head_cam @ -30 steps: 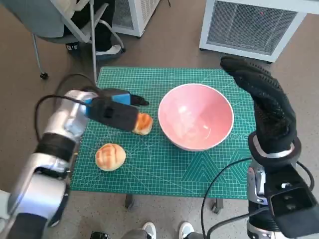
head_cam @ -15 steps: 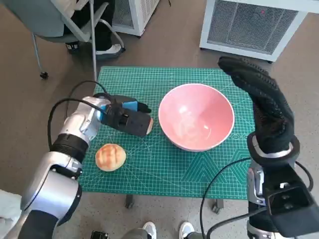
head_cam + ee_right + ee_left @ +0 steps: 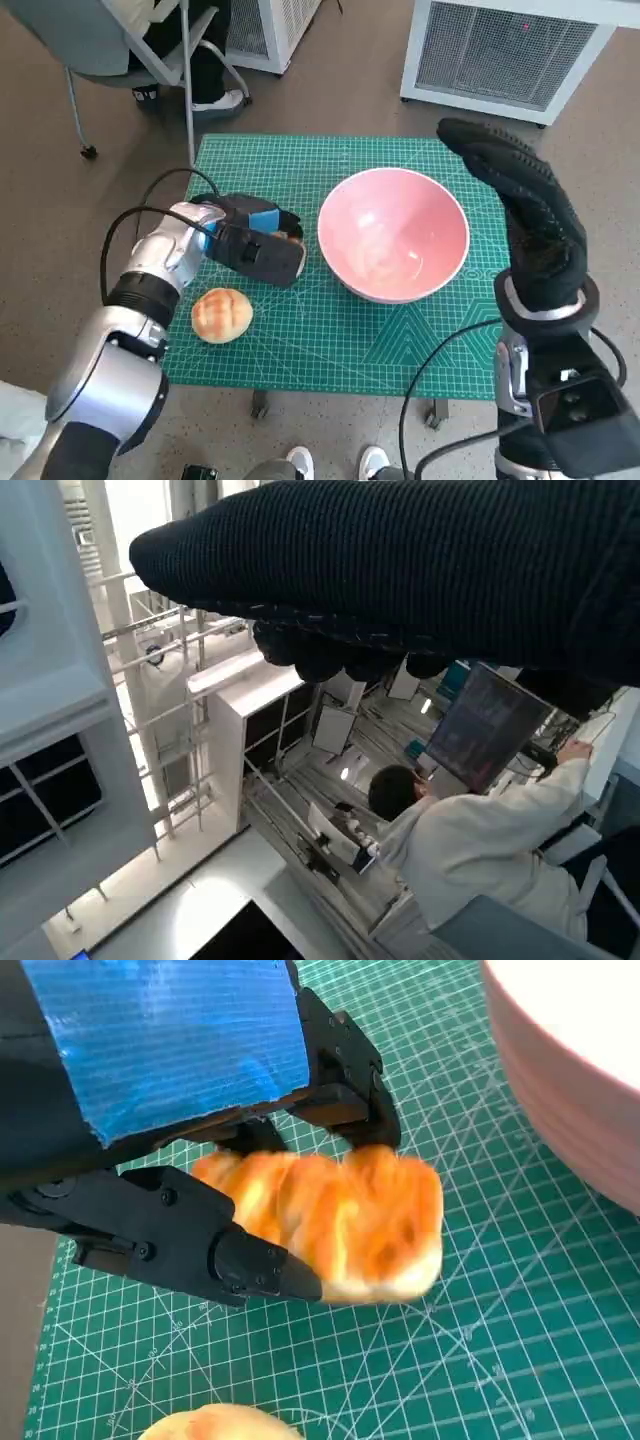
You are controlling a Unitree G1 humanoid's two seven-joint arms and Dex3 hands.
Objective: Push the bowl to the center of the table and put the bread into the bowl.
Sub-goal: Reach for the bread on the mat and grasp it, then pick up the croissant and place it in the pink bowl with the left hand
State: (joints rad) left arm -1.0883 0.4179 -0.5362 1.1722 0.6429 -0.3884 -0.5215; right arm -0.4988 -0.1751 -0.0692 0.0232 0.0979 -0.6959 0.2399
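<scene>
Bread pickup step. Left hand (image 3: 190,1130) grips the bread (image 3: 335,1220) just beside the pink bowl (image 3: 393,247), mid-desk; lift-off unclear. Right hand (image 3: 525,215) raised, apparently empty and flat. Next: lift, carry over rim, release. Second bun (image 3: 221,314) untouched.

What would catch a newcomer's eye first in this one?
The big pink bowl on the green cutting mat, near its middle. Just beside it, the left hand grips a golden bread piece, while a second bun lies on the mat nearer the robot.
</scene>
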